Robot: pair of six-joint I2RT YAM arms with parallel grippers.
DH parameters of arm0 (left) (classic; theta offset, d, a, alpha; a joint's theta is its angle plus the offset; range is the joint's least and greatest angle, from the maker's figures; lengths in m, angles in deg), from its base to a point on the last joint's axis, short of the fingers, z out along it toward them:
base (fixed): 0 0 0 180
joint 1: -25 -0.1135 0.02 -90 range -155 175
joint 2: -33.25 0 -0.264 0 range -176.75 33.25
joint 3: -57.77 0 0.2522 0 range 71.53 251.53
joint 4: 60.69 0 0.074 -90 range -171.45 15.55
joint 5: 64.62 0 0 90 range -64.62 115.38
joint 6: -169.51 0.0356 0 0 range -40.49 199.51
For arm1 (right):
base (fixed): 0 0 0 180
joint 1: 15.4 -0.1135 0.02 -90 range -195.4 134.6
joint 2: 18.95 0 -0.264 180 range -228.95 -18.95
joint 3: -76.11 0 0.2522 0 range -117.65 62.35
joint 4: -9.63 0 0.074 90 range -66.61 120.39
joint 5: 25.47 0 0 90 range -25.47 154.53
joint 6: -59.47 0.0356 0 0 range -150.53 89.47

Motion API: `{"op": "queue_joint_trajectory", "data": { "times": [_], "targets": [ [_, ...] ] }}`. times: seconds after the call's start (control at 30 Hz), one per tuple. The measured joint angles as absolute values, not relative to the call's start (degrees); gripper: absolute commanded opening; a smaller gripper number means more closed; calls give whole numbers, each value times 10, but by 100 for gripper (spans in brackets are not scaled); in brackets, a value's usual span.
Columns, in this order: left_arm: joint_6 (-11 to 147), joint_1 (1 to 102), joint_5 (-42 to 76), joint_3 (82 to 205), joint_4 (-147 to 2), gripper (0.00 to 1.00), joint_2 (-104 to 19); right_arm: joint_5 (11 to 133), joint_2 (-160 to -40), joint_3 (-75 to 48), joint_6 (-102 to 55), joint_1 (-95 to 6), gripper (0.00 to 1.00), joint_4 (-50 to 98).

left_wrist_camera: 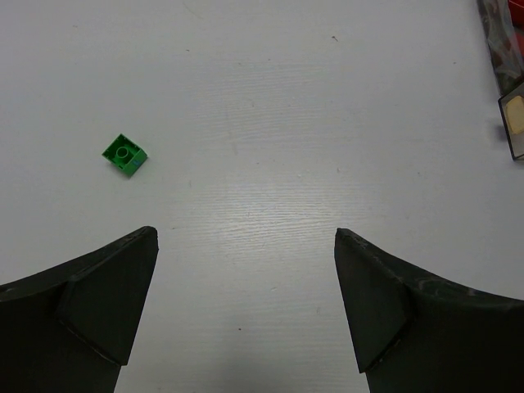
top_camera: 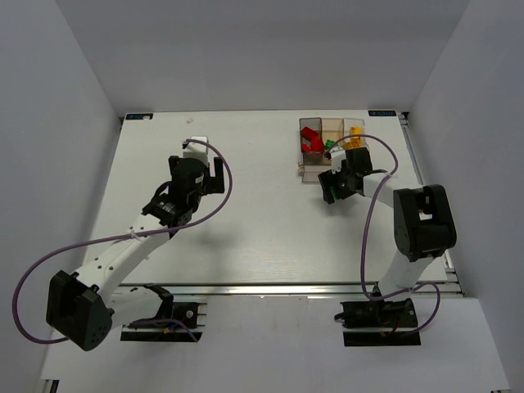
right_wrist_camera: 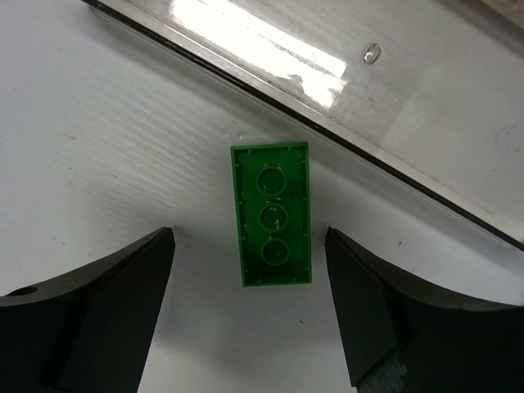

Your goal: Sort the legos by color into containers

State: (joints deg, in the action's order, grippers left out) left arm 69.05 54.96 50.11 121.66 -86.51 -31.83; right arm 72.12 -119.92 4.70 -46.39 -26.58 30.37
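Note:
In the right wrist view a long green lego (right_wrist_camera: 271, 214) lies hollow side up on the white table, just in front of the containers' clear front tray (right_wrist_camera: 344, 123). My right gripper (right_wrist_camera: 250, 233) is open and straddles its near end, with a gap on each side. From above, the containers (top_camera: 321, 168) hold red legos (top_camera: 311, 143) in the left bin, a green one (top_camera: 330, 145) in the middle and yellow ones (top_camera: 354, 141) on the right. My left gripper (left_wrist_camera: 246, 237) hangs open over bare table. A small green lego (left_wrist_camera: 125, 155) lies ahead and to its left.
White walls close in the table (top_camera: 262, 221) on three sides. The containers' near corner (left_wrist_camera: 514, 123) shows at the right edge of the left wrist view. A purple cable (top_camera: 364, 221) loops beside the right arm, another (top_camera: 221, 192) beside the left arm.

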Motion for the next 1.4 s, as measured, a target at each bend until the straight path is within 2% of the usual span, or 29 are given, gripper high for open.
{"op": "queue_joint_trajectory", "data": {
  "times": [0.27, 0.47, 0.5, 0.57, 0.73, 0.83, 0.97, 1.13, 1.2, 1.4],
  "targets": [
    [692, 550, 501, 1217, -865, 98, -316, 720, -1209, 47, -464, -267, 64, 290],
    [694, 550, 501, 1217, -865, 98, -316, 719, -1211, 47, -464, -265, 39, 284],
    [694, 550, 502, 1217, -865, 98, -316, 718, -1211, 47, -464, -264, 31, 284],
    [695, 550, 502, 1217, -865, 98, -316, 718, -1211, 47, -463, -263, 28, 283],
    [696, 550, 505, 1217, -865, 98, -316, 721, -1210, 47, -470, -260, 10, 286],
    [696, 550, 506, 1216, -865, 98, -316, 756, -1197, 47, -491, -259, 5, 319],
    [696, 550, 509, 1216, -865, 98, -315, 874, -1143, 36, -555, -255, 5, 424],
    [696, 547, 509, 1216, -865, 98, -317, 978, -1103, -51, -592, -259, 5, 507],
    [696, 547, 510, 1216, -865, 98, -321, 970, -1100, -84, -576, -259, 1, 493],
    [696, 538, 516, 1216, -865, 98, -333, 852, -1148, -156, -493, -257, 4, 403]
  ]
}}
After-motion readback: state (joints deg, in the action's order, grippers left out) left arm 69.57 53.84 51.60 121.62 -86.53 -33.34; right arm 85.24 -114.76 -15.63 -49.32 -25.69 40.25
